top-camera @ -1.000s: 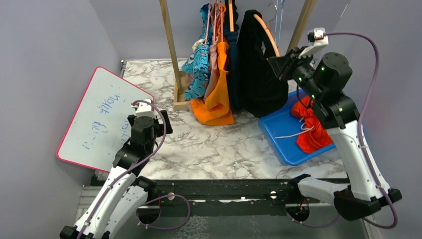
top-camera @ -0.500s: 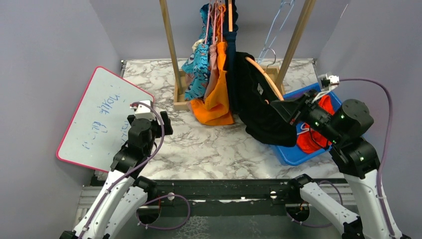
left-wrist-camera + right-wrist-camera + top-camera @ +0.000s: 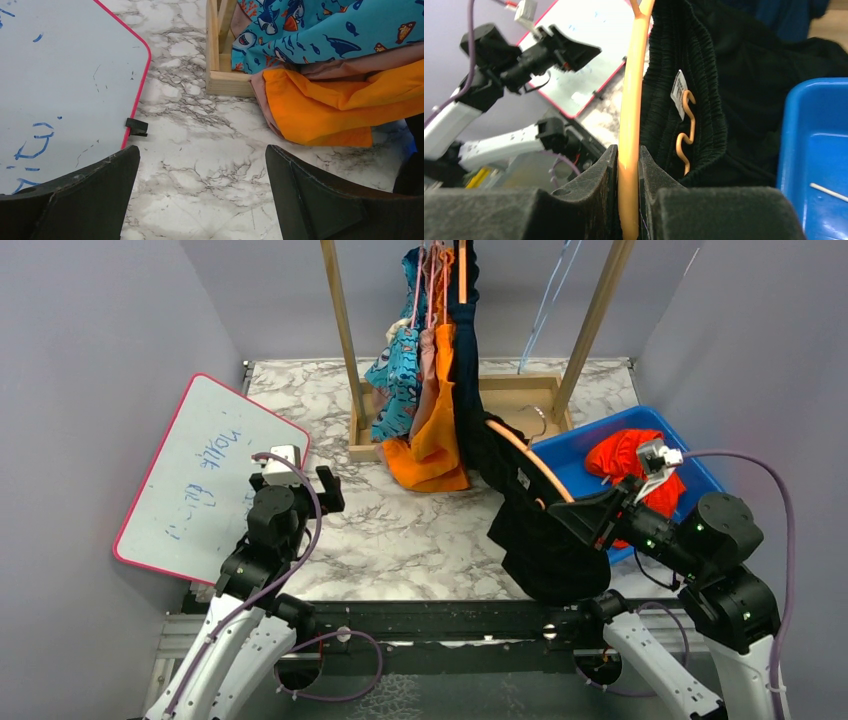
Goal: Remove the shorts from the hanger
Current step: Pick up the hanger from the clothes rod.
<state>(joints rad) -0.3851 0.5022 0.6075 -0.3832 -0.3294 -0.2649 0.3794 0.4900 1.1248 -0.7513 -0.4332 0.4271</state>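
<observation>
My right pincer clenches thin orange plastic hanger carrying black elastic-waist shorts beside blue plastic tray; left pincer released, wide.

Plain lilac-grey walls enclose a white marble-patterned table bearing a wooden rack frame.

The black shorts are hanging from a hanger that is showing pale orange. A red-orange pair is lying in the blue bin. On the pale wooden rack, blue shorts are showing a shark-and-fish print beside a bright orange pair and a dusty pink pair. The table is showing white marble with grey veins. The whiteboard is carrying blue writing inside a pink-red edge.
</observation>
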